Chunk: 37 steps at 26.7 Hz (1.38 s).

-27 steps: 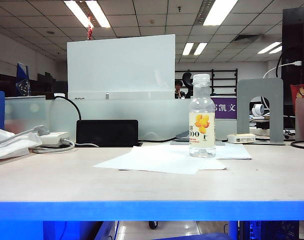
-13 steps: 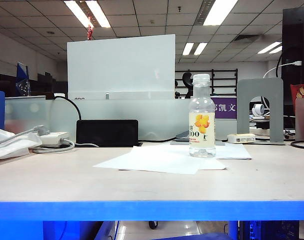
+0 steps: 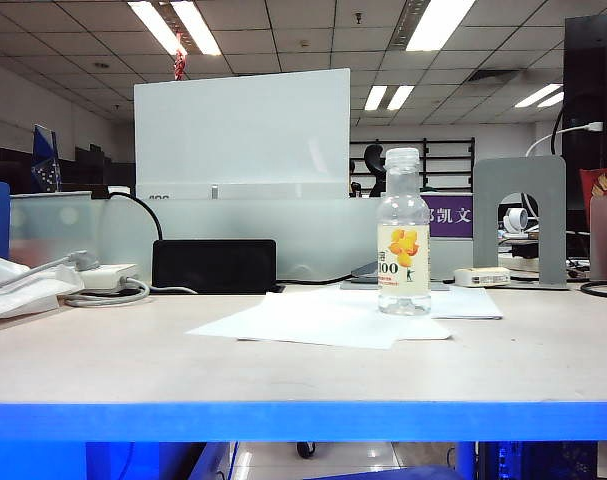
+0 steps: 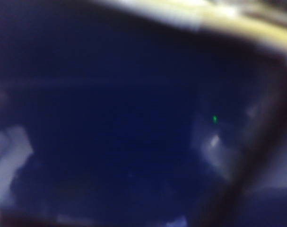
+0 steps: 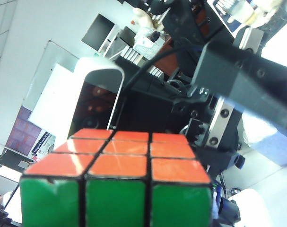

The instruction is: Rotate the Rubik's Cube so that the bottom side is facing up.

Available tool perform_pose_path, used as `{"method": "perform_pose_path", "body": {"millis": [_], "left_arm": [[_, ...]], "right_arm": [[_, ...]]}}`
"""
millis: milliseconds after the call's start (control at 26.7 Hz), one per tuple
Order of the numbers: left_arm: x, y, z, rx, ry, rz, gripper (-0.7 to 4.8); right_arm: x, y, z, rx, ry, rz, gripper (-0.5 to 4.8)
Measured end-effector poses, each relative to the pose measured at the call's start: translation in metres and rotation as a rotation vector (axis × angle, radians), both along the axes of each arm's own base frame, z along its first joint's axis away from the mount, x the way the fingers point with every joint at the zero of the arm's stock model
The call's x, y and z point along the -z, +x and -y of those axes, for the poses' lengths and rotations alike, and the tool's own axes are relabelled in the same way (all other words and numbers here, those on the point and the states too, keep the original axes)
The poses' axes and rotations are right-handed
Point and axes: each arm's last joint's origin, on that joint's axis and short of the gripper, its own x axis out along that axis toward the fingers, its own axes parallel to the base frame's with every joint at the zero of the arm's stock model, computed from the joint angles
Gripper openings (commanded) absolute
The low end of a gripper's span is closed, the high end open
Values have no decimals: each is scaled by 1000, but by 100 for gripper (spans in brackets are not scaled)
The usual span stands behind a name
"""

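The Rubik's Cube (image 5: 116, 189) fills the near part of the right wrist view, black-framed, with an orange-red face (image 5: 119, 153) and a green face showing. It hangs in the air right in front of that camera, in my right gripper's grasp; the fingers themselves are covered by the cube. A grey and black arm part (image 5: 238, 80) stands just beyond the cube. The left wrist view is a dark blue blur, and my left gripper's jaws cannot be made out there. Neither arm nor the cube appears in the exterior view.
On the table in the exterior view stand a clear drink bottle (image 3: 403, 235) on white paper sheets (image 3: 323, 320), a black box (image 3: 214, 265), cables (image 3: 108, 290) at the left and a grey metal bookend (image 3: 520, 215) at the back right.
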Motion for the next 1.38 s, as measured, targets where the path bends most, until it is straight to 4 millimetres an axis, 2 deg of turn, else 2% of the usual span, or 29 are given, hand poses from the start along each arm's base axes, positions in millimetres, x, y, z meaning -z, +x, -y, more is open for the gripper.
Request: {"method": "perform_pose_path", "body": {"millis": [112, 411, 486, 561, 636, 823, 935, 1010, 1159, 1197, 1309, 1384], "left_arm": [[-7, -6, -1, 40, -23, 28, 409], [-5, -2, -1, -27, -6, 44, 407], [0, 3, 2, -29, 6, 25, 391], [0, 2, 2, -27, 5, 37, 212], [-1, 2, 2, -25, 0, 50, 176], [-3, 2, 2, -26, -12, 72, 173], [-3, 2, 2, -27, -13, 73, 173], [-5, 2, 2, -29, -22, 88, 173], [-6, 2, 1, -36, -29, 96, 174], [-5, 2, 2, -40, -25, 88, 174], [2, 6, 1, -115, 9, 8, 174], [7, 7, 1, -137, 35, -39, 174]], "right_arm": [[13, 9, -4, 39, -36, -40, 305], [12, 9, -5, 44, -31, -41, 305], [12, 9, -5, 42, -34, -53, 305], [11, 9, -5, 43, -32, -52, 305], [10, 9, -5, 46, -27, -48, 305], [8, 8, -4, 45, -19, -35, 307], [8, 8, -5, 46, -18, -32, 353], [7, 8, -4, 44, -14, -23, 410], [7, 10, -3, 68, -9, 9, 411], [7, 12, 0, 83, -7, 24, 411], [7, 31, 27, 230, -13, 84, 410], [10, 49, 62, 381, -38, 72, 409]]}}
